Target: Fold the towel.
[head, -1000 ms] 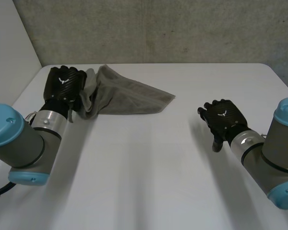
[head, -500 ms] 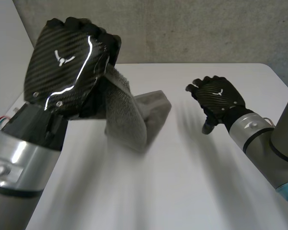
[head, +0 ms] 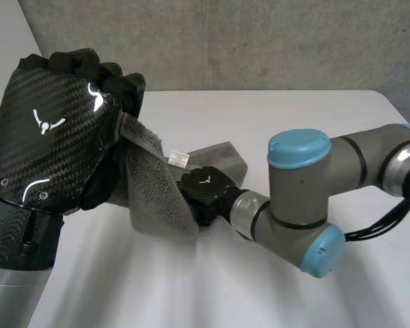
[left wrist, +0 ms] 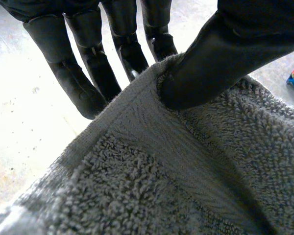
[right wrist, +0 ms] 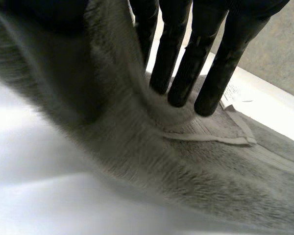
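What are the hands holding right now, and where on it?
The left hand pinches the towel at its hemmed edge, raised above the table. The right hand is against the towel near the label; whether it grips cannot be told.

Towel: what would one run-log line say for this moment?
towel: hanging, partly on table | left hand: raised, pinching towel edge | right hand: against hanging towel, near label

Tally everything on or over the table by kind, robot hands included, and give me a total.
Towels: 1, the grey towel, lifted at one end
Robot hands: 2, the left hand pinching the towel's edge, and the right hand at its hanging part
Total: 3
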